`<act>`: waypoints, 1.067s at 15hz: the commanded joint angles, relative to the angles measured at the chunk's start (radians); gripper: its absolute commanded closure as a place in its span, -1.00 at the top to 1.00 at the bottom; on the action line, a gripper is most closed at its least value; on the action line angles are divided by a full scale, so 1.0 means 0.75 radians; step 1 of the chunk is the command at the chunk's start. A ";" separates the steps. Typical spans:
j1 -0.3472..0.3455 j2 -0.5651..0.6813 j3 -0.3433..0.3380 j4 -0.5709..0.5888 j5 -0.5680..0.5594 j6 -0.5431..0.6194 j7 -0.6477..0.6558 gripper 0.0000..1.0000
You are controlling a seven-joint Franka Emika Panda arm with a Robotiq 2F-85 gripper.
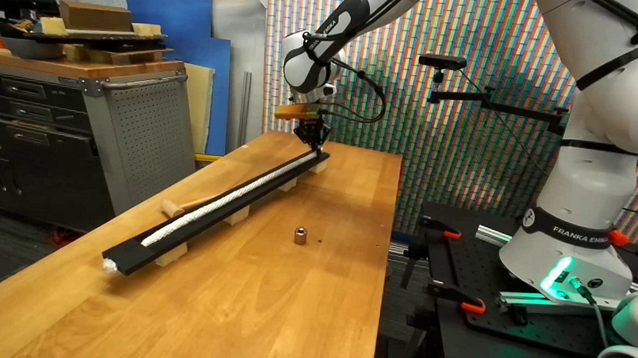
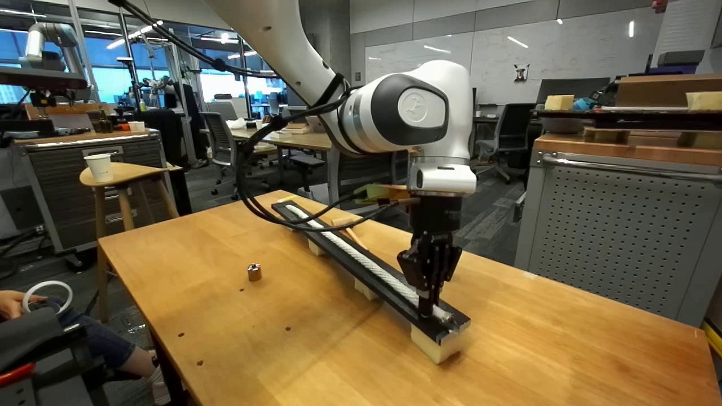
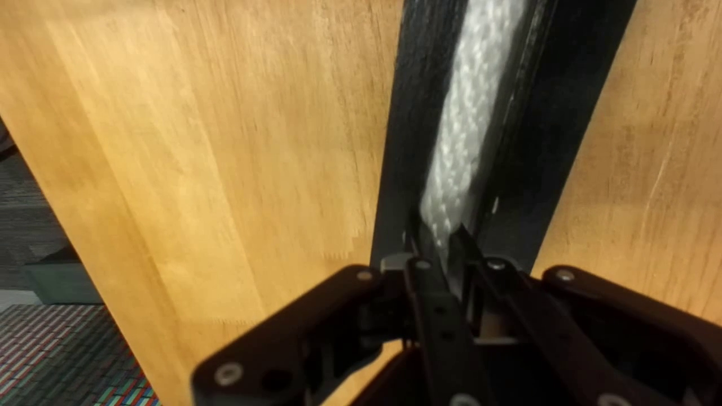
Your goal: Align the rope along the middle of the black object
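The black bar (image 1: 129,253) lies raised along the table, also in an exterior view (image 2: 389,298). The white rope (image 1: 208,209) runs lengthwise on top of it, from near one end to the other, in both exterior views (image 2: 366,261). In the wrist view the rope (image 3: 474,96) lies slightly left of the middle of the bar (image 3: 564,124). My gripper (image 2: 427,310) points down at one end of the bar. In the wrist view its fingers (image 3: 443,237) are shut on the rope, one on each side. The frayed rope end shows just past the fingers.
Several pale blocks (image 1: 172,254) hold the bar up off the wooden table (image 1: 268,318). A wooden mallet (image 1: 173,208) lies beside the bar. A small metal socket (image 1: 300,235) stands on the table. A white tuft (image 1: 109,265) shows at the bar's other end. A tool cabinet (image 1: 141,131) stands beyond the table.
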 commanded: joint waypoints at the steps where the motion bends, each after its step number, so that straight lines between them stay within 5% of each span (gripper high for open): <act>1: -0.040 0.037 0.011 0.073 0.011 -0.039 0.030 -0.41; 10: -0.065 0.041 0.010 0.081 0.006 -0.040 0.045 0.93; 16: -0.069 0.033 0.010 0.076 0.005 -0.030 0.044 1.00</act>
